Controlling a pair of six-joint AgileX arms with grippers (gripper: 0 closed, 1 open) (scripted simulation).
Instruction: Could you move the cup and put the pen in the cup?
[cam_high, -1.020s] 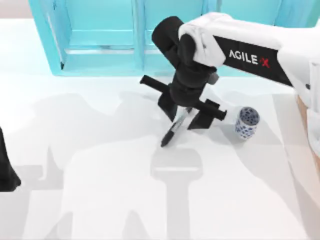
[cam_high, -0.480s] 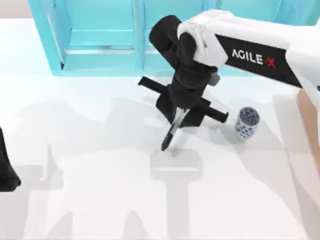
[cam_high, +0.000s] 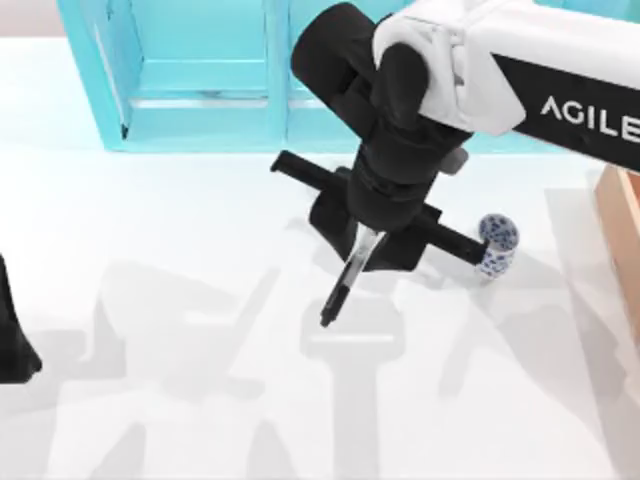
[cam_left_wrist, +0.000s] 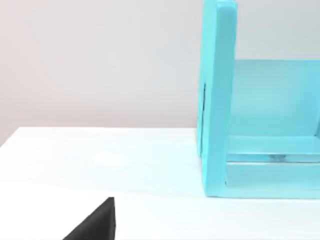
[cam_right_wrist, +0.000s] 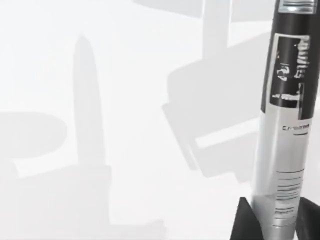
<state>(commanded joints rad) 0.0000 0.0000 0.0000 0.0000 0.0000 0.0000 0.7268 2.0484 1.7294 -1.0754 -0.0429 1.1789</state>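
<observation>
My right gripper (cam_high: 362, 243) hangs over the middle of the table, shut on the pen (cam_high: 345, 282), a slim black marker with a grey-white band, which slants down and to the left from the fingers, clear of the table. The right wrist view shows the pen (cam_right_wrist: 286, 130) up close, its labelled band rising from between two dark fingertips (cam_right_wrist: 246, 222). The cup (cam_high: 496, 244), small and white with blue dots, stands on the table to the right of the gripper, partly behind its black crossbar. My left arm (cam_high: 14, 345) is parked at the left edge.
A turquoise shelf unit (cam_high: 250, 75) stands along the back of the white table (cam_high: 180, 400); its side panel (cam_left_wrist: 217, 95) rises in the left wrist view. A brown object (cam_high: 620, 230) sits at the right edge.
The right arm has risen toward the camera with the pen held in it, and the pen's tip has shifted slightly toward the front. The cup has stayed put.
</observation>
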